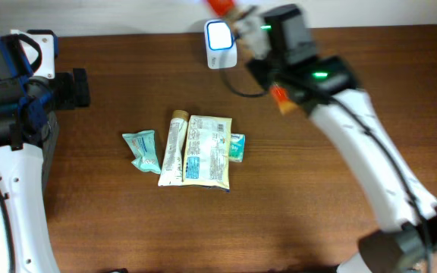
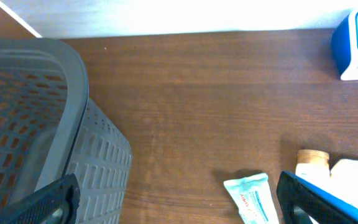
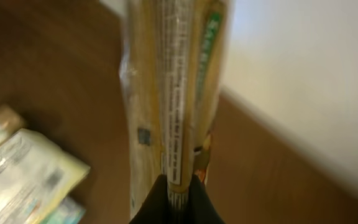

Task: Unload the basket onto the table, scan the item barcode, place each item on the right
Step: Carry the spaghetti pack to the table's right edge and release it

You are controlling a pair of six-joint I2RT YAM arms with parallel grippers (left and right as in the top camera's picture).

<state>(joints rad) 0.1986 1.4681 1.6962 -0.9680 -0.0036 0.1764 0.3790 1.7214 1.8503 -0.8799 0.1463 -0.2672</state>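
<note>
Above brown table [image 1: 127, 227], packet [image 3: 174, 93] points lengthwise from fingers [image 3: 151, 210].

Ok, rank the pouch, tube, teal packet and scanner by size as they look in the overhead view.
1. pouch, clearly the largest
2. tube, long but narrow
3. scanner and teal packet: these look about alike, so they are not ranked against each other
</note>
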